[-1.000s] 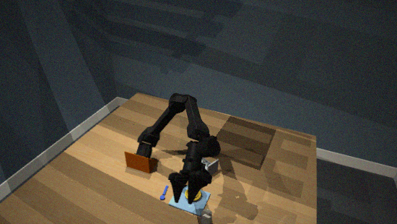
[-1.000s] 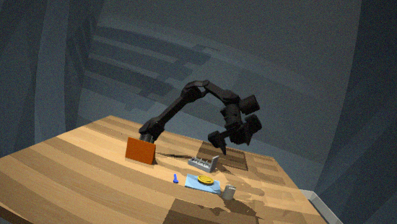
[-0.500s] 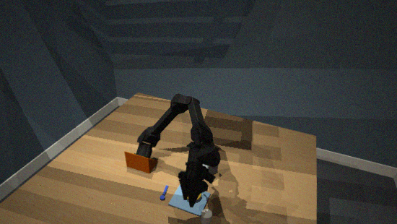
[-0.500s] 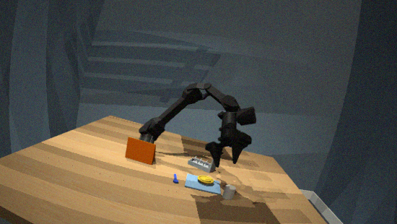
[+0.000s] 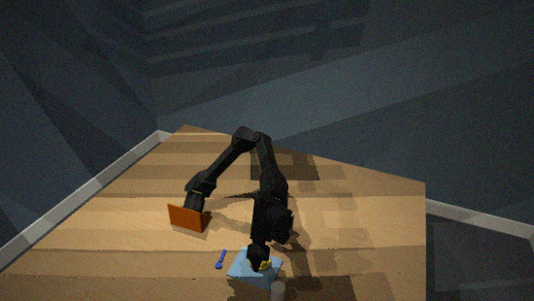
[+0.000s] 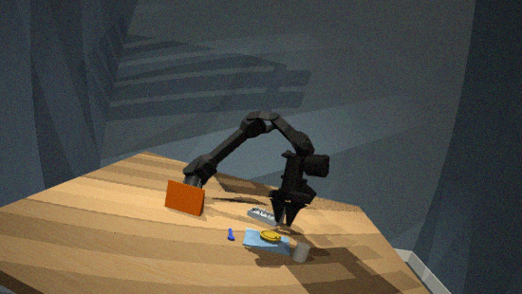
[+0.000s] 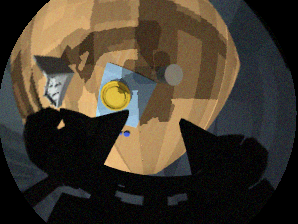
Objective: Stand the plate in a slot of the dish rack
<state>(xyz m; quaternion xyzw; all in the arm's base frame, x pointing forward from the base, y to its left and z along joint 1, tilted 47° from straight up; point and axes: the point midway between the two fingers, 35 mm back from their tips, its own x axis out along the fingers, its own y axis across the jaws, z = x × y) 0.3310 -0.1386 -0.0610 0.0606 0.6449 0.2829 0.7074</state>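
Observation:
The yellow round plate [image 5: 265,265] [image 6: 270,236] [image 7: 115,95] lies flat on a light-blue mat [image 5: 238,272] [image 6: 251,241] [image 7: 111,72]. The grey dish rack [image 6: 258,215] [image 7: 54,82] stands on the table behind the mat in the exterior view, its small upright rails showing. In the top view the arm hides it. My gripper [image 6: 284,224] [image 7: 155,116] is open and empty, pointing down above the table. In the wrist view the plate is beyond the left fingertip, not between the fingers. In the top view the gripper covers part of the plate.
A grey cup [image 5: 278,290] [image 6: 301,252] [image 7: 174,74] stands beside the mat. A small blue spoon [image 5: 220,259] [image 6: 231,234] [image 7: 126,133] lies on the mat's other side. An orange panel [image 5: 184,218] [image 6: 185,198] stands upright by the arm's base.

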